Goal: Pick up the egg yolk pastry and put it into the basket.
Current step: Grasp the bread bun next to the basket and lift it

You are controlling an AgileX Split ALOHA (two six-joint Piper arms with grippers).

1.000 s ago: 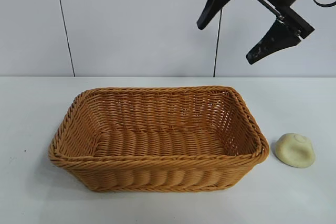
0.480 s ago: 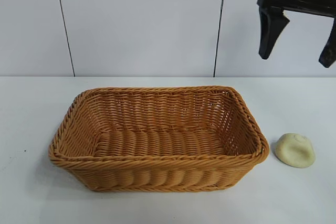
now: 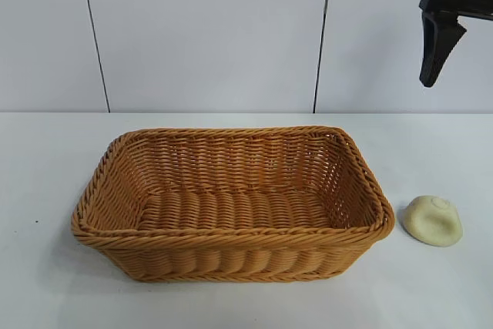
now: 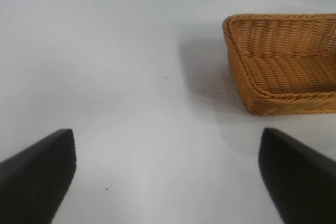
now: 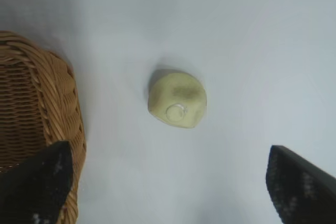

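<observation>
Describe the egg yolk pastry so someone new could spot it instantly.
Find the big orange-tan wicker basket in the middle of the white table. Just off its short end on the right arm's side, lying apart from it on the table, is the egg yolk pastry: a small, smooth, pale cream-yellow lump with a round dimple on top.

White desk (image 3: 231,306), matte, w/ a few tiny dark specks (image 4: 166,78) on it. Behind it, pale wall (image 3: 208,36) of panels, split by thin dark vertical seams (image 3: 94,36).
</observation>
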